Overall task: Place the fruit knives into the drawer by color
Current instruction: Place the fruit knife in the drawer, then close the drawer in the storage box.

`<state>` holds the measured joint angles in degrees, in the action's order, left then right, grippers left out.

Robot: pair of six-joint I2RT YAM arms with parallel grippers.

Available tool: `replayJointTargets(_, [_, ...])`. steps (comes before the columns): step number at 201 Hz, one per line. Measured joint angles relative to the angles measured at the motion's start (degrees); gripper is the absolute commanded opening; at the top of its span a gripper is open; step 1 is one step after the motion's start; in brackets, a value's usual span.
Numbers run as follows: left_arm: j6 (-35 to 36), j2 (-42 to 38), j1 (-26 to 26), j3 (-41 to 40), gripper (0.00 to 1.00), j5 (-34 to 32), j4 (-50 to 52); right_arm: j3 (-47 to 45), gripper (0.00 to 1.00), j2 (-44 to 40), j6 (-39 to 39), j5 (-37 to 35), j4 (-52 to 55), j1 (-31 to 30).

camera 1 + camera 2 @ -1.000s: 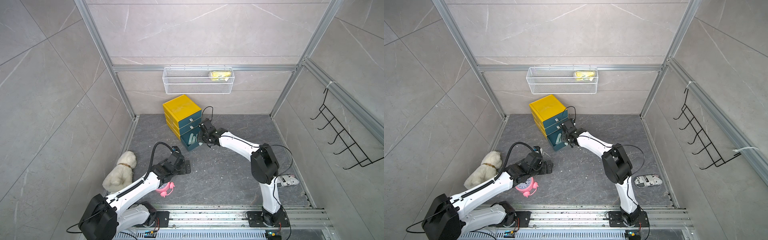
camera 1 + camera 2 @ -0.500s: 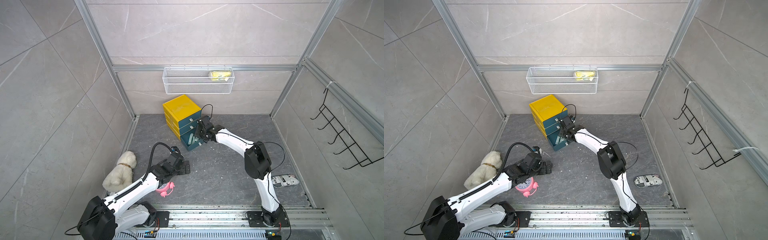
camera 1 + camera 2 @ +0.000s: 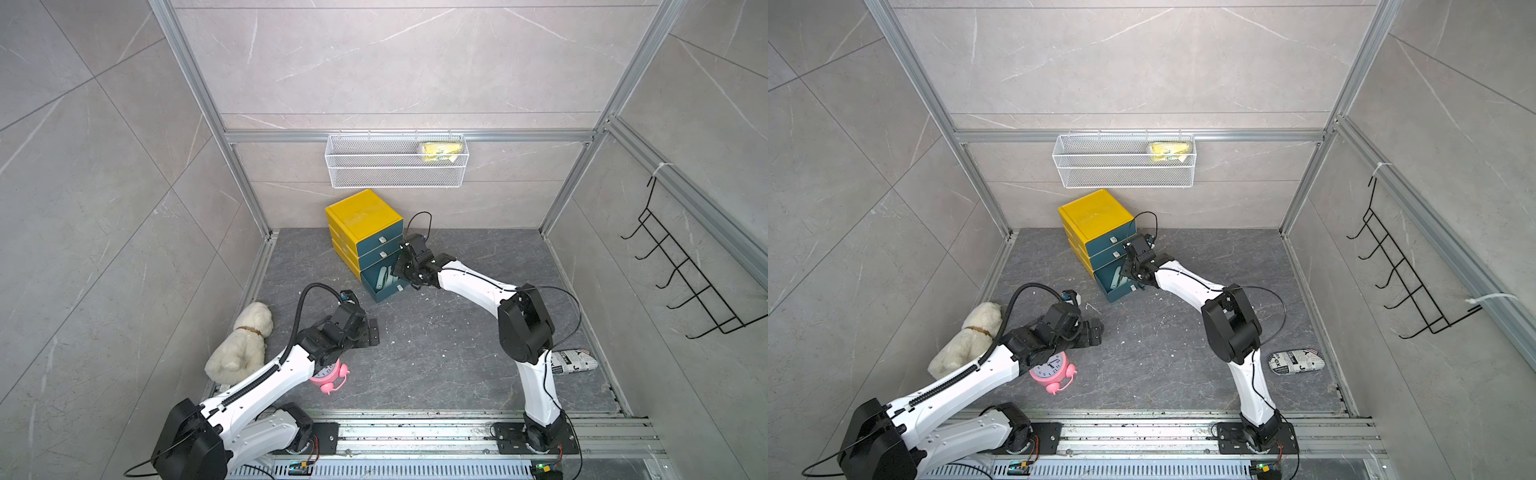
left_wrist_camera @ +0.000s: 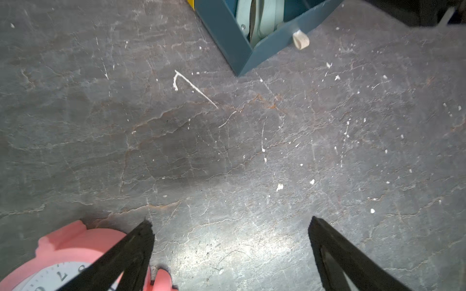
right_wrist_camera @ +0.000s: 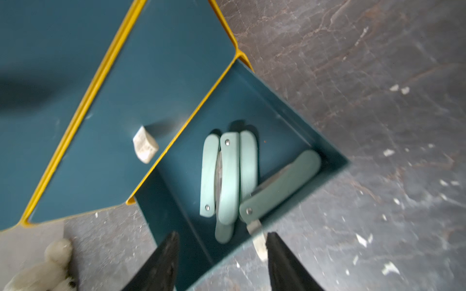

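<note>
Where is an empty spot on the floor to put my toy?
Biggest bare floor: between the left end effector, the open bottom drawer and the right arm. More behind that arm, toward the back wall. Crowded: the drawer, holding teal knives, and the corner with the pink clock and plush dog.

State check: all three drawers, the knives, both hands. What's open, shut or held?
top drawer: shut
middle drawer: shut
bottom drawer: open
pale teal knives: lying in bottom drawer, none held
left hand: open, empty
right hand: open, empty, above bottom drawer
</note>
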<state>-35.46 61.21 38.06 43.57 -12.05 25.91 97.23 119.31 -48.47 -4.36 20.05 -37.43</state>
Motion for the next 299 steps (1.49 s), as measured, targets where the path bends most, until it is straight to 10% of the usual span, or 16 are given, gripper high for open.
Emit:
replayJointTargets(63, [3.1,8.9,-9.2,27.4,0.99,-2.9,1.9,-17.4,0.55,-9.0,-5.0,1.9,-9.3,0.0])
replayJointTargets(157, [11.8,47.0,-17.2,63.6,1.00,-14.0,10.2,-27.6,0.56,-10.7,-11.2,4.9,-18.4,0.1])
replayJointTargets(299, [13.2,51.7,-18.1,69.0,0.99,-16.1,14.8,-11.2,0.57,6.2,-19.6,9.4,-19.9,1.2])
